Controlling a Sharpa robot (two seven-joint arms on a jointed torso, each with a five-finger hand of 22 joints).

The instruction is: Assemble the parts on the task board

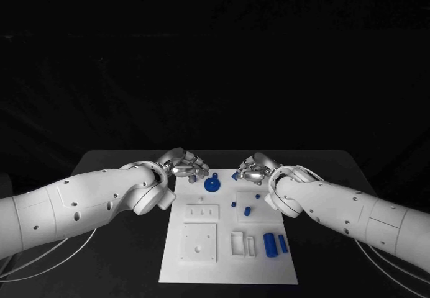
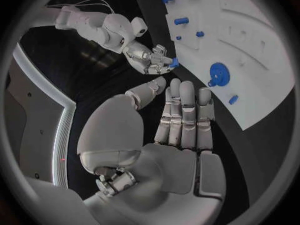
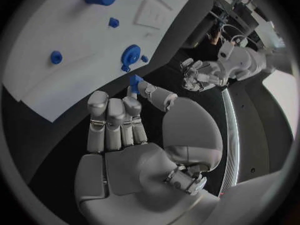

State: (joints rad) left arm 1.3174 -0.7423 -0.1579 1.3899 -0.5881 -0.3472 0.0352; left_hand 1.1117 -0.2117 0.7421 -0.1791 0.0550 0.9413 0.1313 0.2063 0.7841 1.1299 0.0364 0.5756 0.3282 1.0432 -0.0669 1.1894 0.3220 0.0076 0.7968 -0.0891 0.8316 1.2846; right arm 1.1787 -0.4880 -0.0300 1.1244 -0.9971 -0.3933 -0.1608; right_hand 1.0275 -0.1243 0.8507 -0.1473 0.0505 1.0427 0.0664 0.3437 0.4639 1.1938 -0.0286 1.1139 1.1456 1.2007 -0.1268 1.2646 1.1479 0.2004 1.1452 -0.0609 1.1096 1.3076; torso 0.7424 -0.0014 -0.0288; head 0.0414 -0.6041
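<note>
Head camera: high, looking down the task board (image 1: 228,248). Wrist cameras: close behind each palm, facing the board's far end; both share the blue disc (image 2: 219,74).

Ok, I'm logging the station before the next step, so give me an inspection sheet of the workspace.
Surface: black table, task board lying in the middle.
Job's things: blue disc part near the board's far edge; two blue cylinders side by side nearer the robot; small blue pieces scattered between.
Clutter: nothing seen.
Hands: left hand empty, fingers apart; right hand pinches a small blue part.
Cables: grey cables hanging under both arms.
Surroundings: dark backdrop.
</note>
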